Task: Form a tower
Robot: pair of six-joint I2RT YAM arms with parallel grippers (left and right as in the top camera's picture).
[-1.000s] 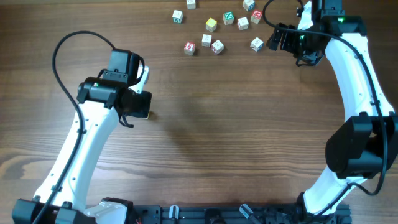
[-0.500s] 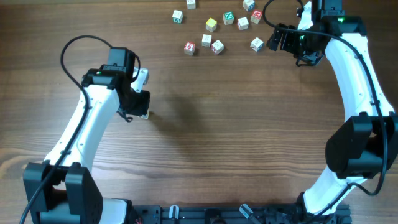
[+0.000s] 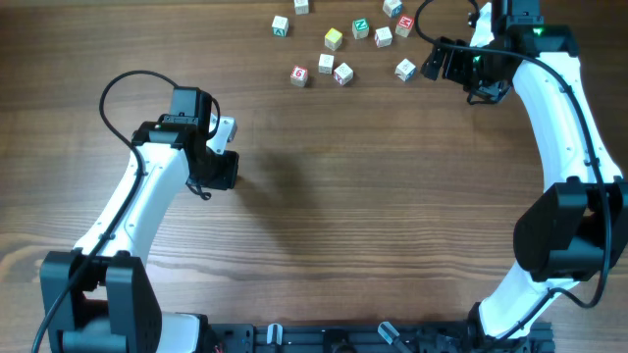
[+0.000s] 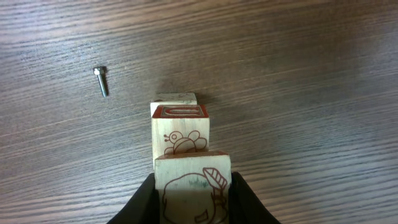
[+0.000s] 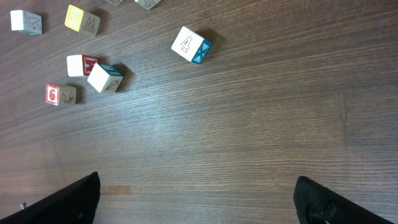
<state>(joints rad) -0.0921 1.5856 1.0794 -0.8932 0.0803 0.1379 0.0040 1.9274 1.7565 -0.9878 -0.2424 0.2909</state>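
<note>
On the table [image 3: 392, 226], the right gripper [image 5: 196, 202] hangs with jaws wide apart by the loose cubes [image 5: 191, 44], while the left gripper [image 4: 193, 193] clamps the top cube of the tower [image 4: 180, 134], left of centre, apparently steadying it square, near a screw [image 4: 101, 81].

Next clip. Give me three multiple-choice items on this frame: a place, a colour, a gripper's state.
1. Where do the loose cubes lie? A. at the far edge, by the right gripper. B. by the left arm's base. C. mid-table.
2. What colour is the side of the cube marked 4? A. blue. B. yellow. C. red.
3. The left gripper is: A. wide open. B. shut on the tower. C. shut on nothing.
Answers: 1 A, overhead they cluster at the top beside that gripper. 2 A, the right wrist view shows it. 3 B, it clamps the stack's nearest cube.
</note>
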